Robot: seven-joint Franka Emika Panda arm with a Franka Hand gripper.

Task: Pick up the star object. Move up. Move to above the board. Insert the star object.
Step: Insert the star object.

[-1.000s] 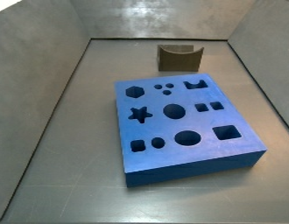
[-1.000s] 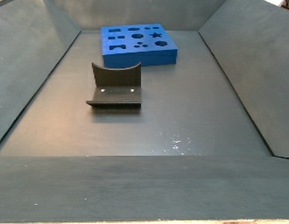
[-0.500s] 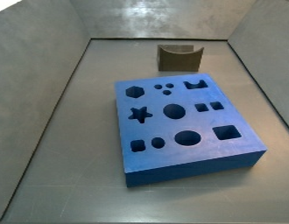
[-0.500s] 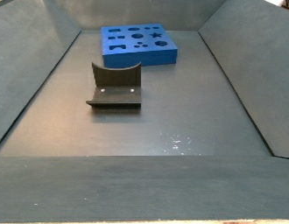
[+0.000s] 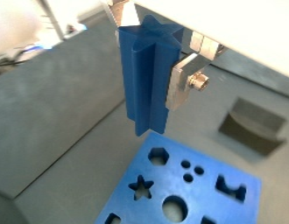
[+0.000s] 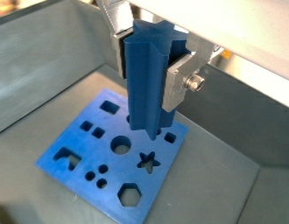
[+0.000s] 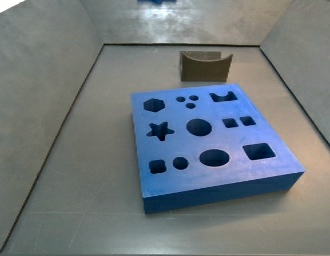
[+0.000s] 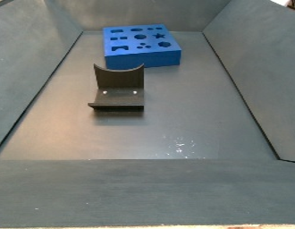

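Star object (image 6: pixel 147 74) hangs upright in our pincer (image 6: pixel 153 52), clamped near its top between the silver fingers (image 6: pixel 178 80), so that most of its ridged length stays free below the pads for entry into a hole. We see this in both wrist views; one side view shows only a bit of the piece at its top edge, the other neither the arm nor the piece, so we judge both to be high above the board (image 7: pixel 208 145).

Relative to the board, the piece sits well above the top face, with its lower end over the area near the star-shaped hole (image 6: pixel 147 159), though we cannot tell how closely the two line up. Holding it vertical makes sense, since the prism must go in end first and its points must match the cut-out.

The board lies flat on the floor of the grey enclosure, with the fixture (image 8: pixel 116 87) standing apart from it, beyond one edge.

We judge the lift done and the move above the board under way or nearly complete; insertion is not yet begun.
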